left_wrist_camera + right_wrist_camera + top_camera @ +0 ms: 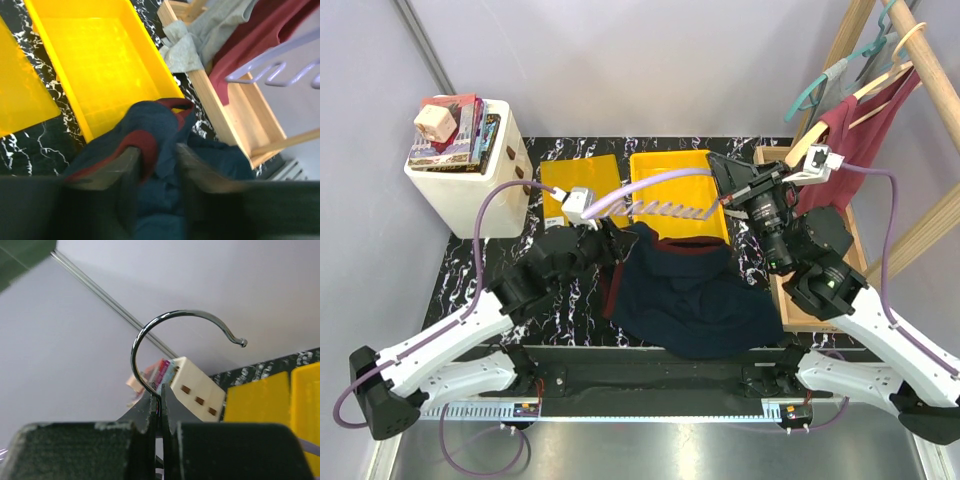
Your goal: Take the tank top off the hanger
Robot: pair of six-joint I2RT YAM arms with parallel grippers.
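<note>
Judging by how it slumps, the tank top (pixel 700 300) is light, limp cloth that will stretch and drag rather than slide cleanly. The sensible hold is a bunched fold near the maroon-trimmed neck or strap, drawn away from the hanger (pixel 670 210) while the frame is kept firm. The navy garment lies heaped on the counter (pixel 480 285) in the middle. Its far edge is clear of the lavender hanger, just near of the yellow tray (pixel 670 165).

The left arm stretches low from the near left toward the centre. The left pincer (pixel 157 160) is partly open and opening at a trimmed fold, cloth filling the gap between its fingers. The right arm reaches in from the near right, and the right pincer (pixel 160 402) is pressed tight on the shank of the metal hook (pixel 185 312). Whether a strap is looped over the hanger's arm is hard to tell.
</note>
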